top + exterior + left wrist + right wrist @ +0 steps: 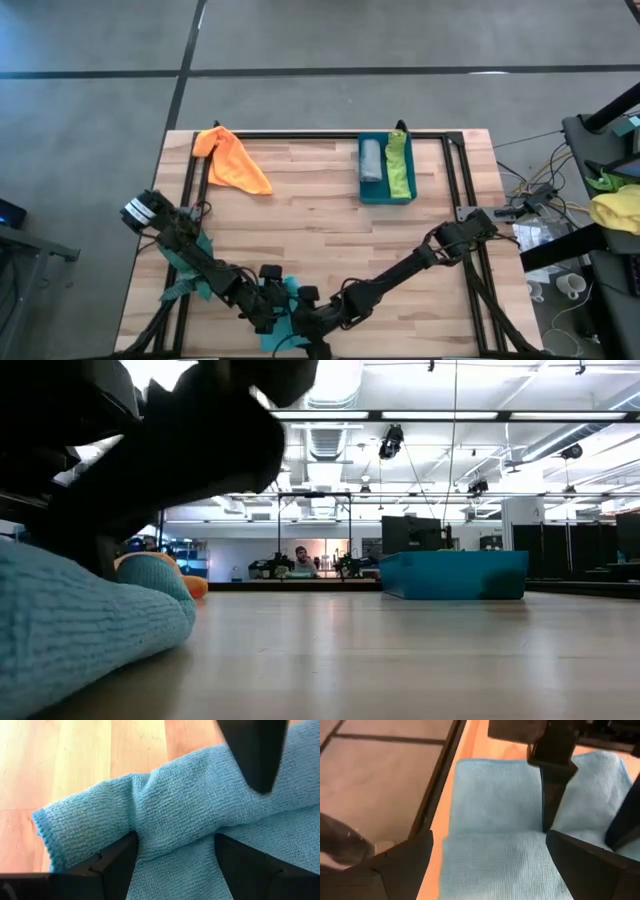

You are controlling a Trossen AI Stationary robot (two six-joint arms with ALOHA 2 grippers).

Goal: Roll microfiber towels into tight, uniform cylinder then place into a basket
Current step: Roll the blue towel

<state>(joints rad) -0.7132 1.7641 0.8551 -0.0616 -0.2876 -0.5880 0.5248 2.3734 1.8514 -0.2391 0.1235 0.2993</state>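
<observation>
Four soft microfiber cloths counted. One turquoise towel (285, 312) directly under both claws at the counter's (320, 215) near edge. One crumpled orange towel (232, 160) far off at the back left corner, well apart from either claw. One rolled grey towel (371, 159) and one lime green towel (399, 165) side by side inside the shallow teal-blue plastic basket (388, 197), far beyond the right claw near the back rail.

Two dark arms, two claws. Left claw (172, 855) pressed down on the turquoise cloth, its two dark fingers (112, 862) set partly apart with a raised fold of the fabric bunched between them. Right claw (490, 857) just opposite, fingers (402, 857) spread wide over the flat part of the same cloth, nothing pinched between them; the left arm's finger reaching into its view.

From counter height, the turquoise roll (90, 615) and a dark arm (150, 440) blocking much of the near left; orange cloth only peeping behind.

Off the counter to the right, a yellow and green cloth heap (615, 205). One person (301, 559) in the far room.
</observation>
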